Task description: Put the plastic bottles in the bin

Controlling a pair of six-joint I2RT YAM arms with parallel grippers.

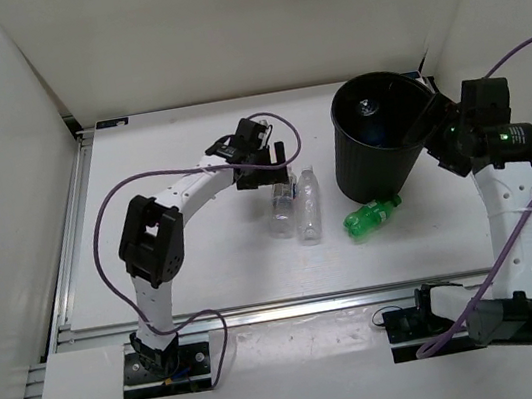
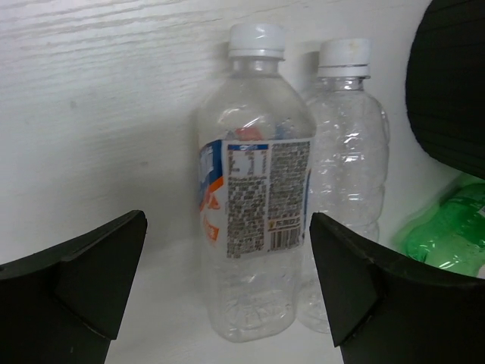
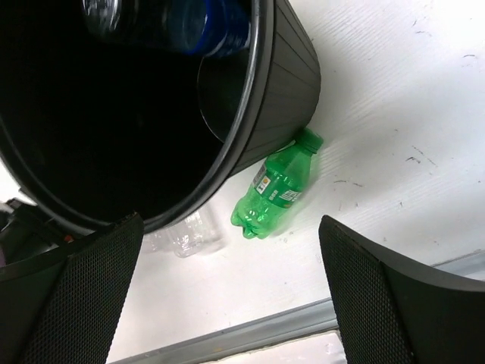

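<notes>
A clear bottle with a blue and orange label (image 1: 282, 205) and a plain clear bottle (image 1: 309, 206) lie side by side mid-table. A green bottle (image 1: 370, 215) lies at the foot of the black bin (image 1: 381, 156). My left gripper (image 1: 276, 165) is open just behind the two clear bottles. In the left wrist view the labelled bottle (image 2: 258, 182) lies ahead between the open jaws of the gripper (image 2: 227, 303), with the plain one (image 2: 348, 152) beside it. My right gripper (image 1: 434, 122) is open at the bin's right rim. A bottle with a blue label (image 3: 216, 26) lies inside the bin (image 3: 280, 98).
In the right wrist view the green bottle (image 3: 276, 189) lies against the bin's wall, with a clear bottle (image 3: 186, 235) beyond it. White walls close in the table on three sides. A metal rail (image 1: 263, 309) runs along the near edge.
</notes>
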